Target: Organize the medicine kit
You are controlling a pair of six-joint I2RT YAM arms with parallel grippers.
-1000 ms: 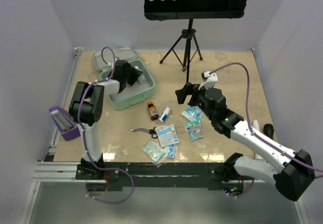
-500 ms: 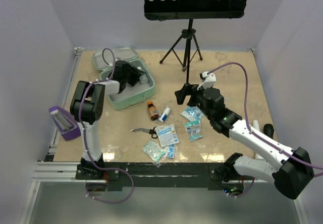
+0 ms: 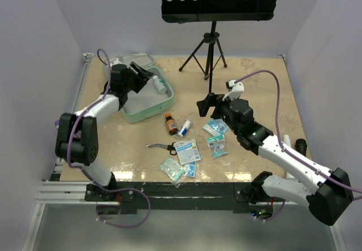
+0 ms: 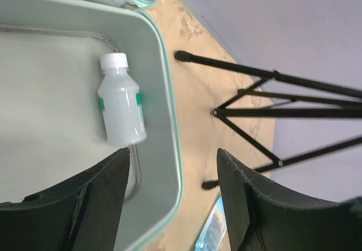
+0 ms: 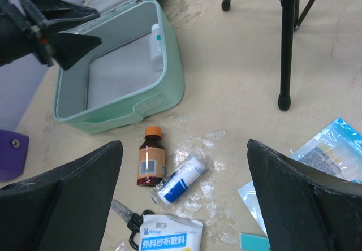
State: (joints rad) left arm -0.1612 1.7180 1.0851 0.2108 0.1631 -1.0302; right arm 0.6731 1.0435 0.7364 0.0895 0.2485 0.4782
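The medicine kit (image 3: 148, 111) is a mint-green tin lying open at the back left, with its lid folded back. A white bottle (image 3: 159, 84) with a green label lies on its side inside, along the right wall (image 4: 169, 92). My left gripper (image 3: 138, 73) hovers over the kit's far side, open and empty; in its wrist view the gripper (image 4: 173, 155) has the bottle (image 4: 120, 107) lying free ahead of it. My right gripper (image 3: 206, 105) is open above the table's middle. Its wrist view shows the gripper (image 5: 184, 149) over a brown bottle (image 5: 151, 156) and a bandage roll (image 5: 181, 178).
Scissors (image 3: 161, 146), a white packet (image 3: 186, 151) and blue sachets (image 3: 216, 129) lie in front of the kit. A music stand's tripod (image 3: 210, 53) stands at the back centre. A purple holder (image 5: 11, 155) sits at the left edge.
My left gripper has pulled up and back out of the kit and opened wider, leaving the white bottle lying inside. The right arm has barely moved.
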